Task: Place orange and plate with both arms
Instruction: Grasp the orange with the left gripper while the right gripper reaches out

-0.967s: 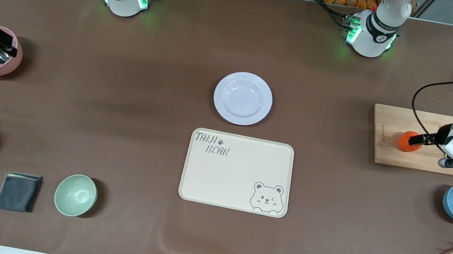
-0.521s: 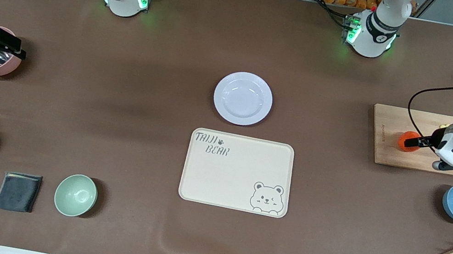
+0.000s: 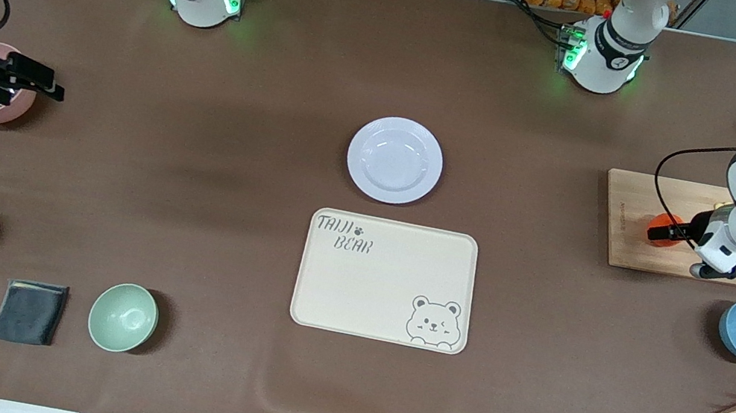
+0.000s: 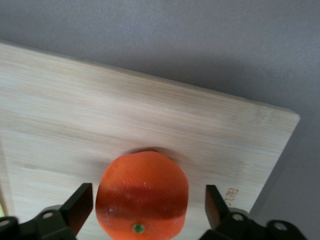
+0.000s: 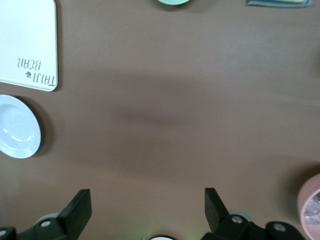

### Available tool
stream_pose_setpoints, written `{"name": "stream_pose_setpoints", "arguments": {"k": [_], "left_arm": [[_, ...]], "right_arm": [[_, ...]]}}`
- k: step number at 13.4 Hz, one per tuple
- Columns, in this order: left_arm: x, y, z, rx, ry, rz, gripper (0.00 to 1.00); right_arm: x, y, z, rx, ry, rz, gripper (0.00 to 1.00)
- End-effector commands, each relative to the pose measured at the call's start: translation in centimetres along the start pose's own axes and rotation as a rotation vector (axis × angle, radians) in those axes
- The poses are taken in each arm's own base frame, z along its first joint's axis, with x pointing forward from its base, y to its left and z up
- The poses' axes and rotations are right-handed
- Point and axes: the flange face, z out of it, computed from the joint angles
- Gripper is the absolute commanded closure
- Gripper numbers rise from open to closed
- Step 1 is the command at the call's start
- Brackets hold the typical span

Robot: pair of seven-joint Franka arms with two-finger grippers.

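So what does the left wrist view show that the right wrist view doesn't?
Only the left wrist view: the orange on the wooden board, between the left claw's open fingers with gaps either side.

Only the right wrist view: the plate, bear tray, pink bowl, and the open right claw over bare mat.

Shared: the brown mat.

The orange (image 3: 659, 229) is small, round and bright red-orange, with a little green stem dot seen in the left wrist view. It sits on a wooden board at the left arm's end of the table. The plate (image 3: 395, 160) is round, shallow, pale and glossy, with a wide rim. It lies flat and empty near the table's middle, well apart from the orange.
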Motion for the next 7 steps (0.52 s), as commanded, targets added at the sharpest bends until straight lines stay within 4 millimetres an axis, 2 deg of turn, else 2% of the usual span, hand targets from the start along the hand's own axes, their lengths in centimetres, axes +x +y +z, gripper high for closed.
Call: {"name": "stream_pose_setpoints", "arguments": {"k": [1, 3, 4, 5, 7], "left_arm": [[0.3, -0.3, 0.9, 0.007, -0.001, 0.013, 0.40], [0.4, -0.3, 0.9, 0.007, -0.001, 0.013, 0.69], [0.3, -0.2, 0.6, 0.007, 0.004, 0.016, 0.88], [0.4, 0.0, 0.2, 0.008, 0.010, 0.022, 1.00], [0.6, 1.1, -2.4, 0.011, 0.041, 0.028, 1.00]], "right_arm": [[0.6, 0.4, 1.9, 0.055, -0.030, 0.029, 0.00], [1.0, 1.5, 4.4, 0.214, -0.060, 0.083, 0.00], [1.3, 1.7, 5.6, 0.272, -0.073, 0.099, 0.00], [1.6, 1.6, 6.6, 0.304, -0.087, 0.105, 0.00], [1.7, 1.3, 8.3, 0.351, -0.112, 0.113, 0.00]]}}
